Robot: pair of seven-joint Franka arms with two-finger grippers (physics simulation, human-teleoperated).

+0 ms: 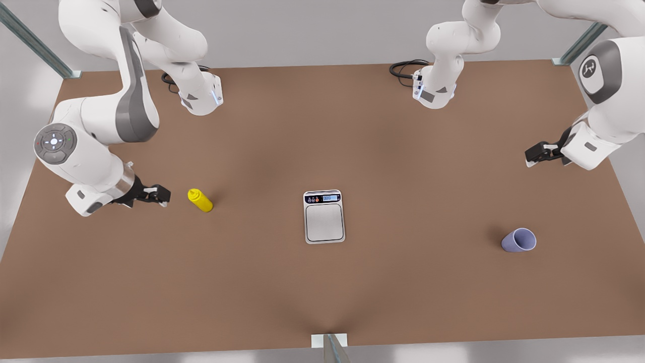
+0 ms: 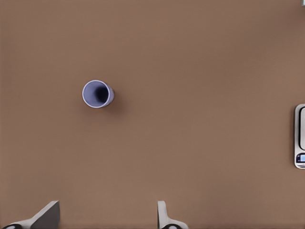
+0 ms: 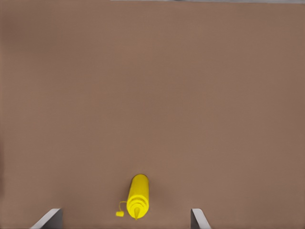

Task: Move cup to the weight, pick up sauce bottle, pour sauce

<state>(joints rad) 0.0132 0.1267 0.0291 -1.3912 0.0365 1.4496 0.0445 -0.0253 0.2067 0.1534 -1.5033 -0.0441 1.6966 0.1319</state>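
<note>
The brown matte table [image 1: 322, 282] carries the flat, round-cornered scale [image 1: 324, 217] at its middle. The lavender cup [image 1: 519, 240] stands upright, well apart toward the front view's right, below the left jaws [image 1: 533, 155], the nearer arm. The yellow bottle [image 1: 200, 199] stands just beside the right jaws [image 1: 162, 195]. Both jaws are spread wide and empty.

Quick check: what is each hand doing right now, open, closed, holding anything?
Left hand: open, empty, above the cup.
Right hand: open, empty, beside the sauce bottle.
</note>
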